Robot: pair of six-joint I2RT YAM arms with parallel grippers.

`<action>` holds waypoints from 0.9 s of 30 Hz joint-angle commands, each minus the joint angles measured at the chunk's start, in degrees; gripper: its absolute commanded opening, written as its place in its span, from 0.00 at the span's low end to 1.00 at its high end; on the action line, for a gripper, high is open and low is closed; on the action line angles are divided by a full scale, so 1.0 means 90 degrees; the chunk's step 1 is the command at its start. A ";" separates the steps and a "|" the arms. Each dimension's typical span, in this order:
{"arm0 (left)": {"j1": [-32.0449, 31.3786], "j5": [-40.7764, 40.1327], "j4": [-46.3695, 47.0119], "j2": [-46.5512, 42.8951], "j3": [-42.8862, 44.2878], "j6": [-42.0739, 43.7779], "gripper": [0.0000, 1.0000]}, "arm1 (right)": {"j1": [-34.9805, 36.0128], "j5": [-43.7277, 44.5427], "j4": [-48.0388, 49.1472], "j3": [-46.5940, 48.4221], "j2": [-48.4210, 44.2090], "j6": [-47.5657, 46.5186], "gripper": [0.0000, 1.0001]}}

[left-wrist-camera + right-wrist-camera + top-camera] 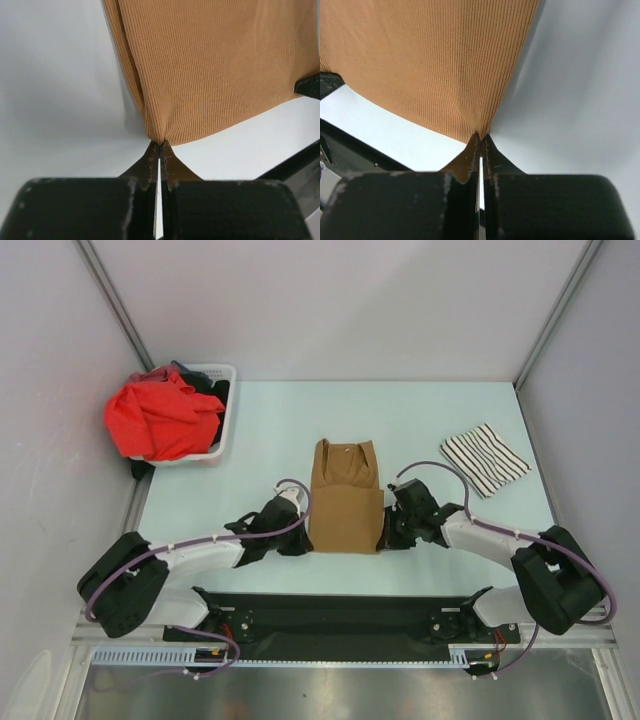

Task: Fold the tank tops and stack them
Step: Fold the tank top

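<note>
Your pale table has the striped top folded by its right edge. The brown top lies mid-table, and your left claw and right claw pinch its near corners tight. Folding it and stacking are left to do.

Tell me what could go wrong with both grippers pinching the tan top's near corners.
1. The left gripper and right gripper each hold only the very tip of a corner of the tan top; it may slip out on lifting.
2. Uneven arm motion could skew the fold.
</note>
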 commanded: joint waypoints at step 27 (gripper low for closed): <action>0.1507 0.1025 -0.2702 0.0284 0.3695 0.1278 0.00 | -0.1130 -0.0416 -0.2461 0.4370 0.1030 -0.0898 0.00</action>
